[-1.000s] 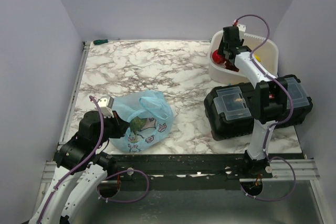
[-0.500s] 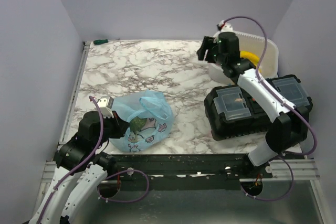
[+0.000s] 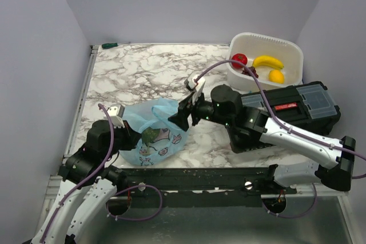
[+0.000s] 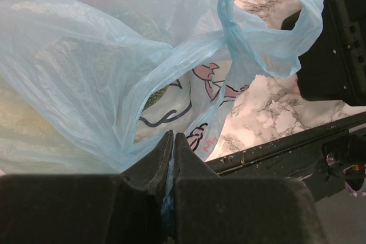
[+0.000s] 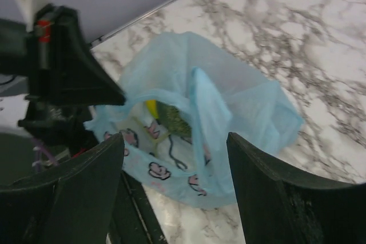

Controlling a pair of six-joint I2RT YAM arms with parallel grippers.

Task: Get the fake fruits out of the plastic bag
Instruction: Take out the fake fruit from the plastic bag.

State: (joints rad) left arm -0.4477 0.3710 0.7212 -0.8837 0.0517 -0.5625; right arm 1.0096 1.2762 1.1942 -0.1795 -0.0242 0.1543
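The light-blue plastic bag [image 3: 155, 131] lies on the marble near the front left, its mouth facing right. My left gripper [image 4: 172, 141] is shut on the bag's [image 4: 108, 67] edge, with film pinched between the jaws. A green broccoli [image 5: 175, 120] and a yellow bit [image 5: 150, 107] show inside the bag [image 5: 240, 101]. My right gripper [image 5: 174, 137] hangs open just above and right of the bag's mouth, holding nothing. A red tomato [image 3: 239, 59], a banana [image 3: 267, 61] and a yellow-orange citrus [image 3: 276, 76] lie in the white tub [image 3: 290, 48].
A black toolbox [image 3: 297, 107] sits at the right, partly under my right arm. The white tub stands behind it at the back right. A small green object [image 3: 108, 44] lies at the back left corner. A dark metal rail [image 3: 194, 175] runs along the front edge.
My right arm swung from the white tub at the back right across to the bag, its jaws opening wider. The left gripper and the bag stayed put.
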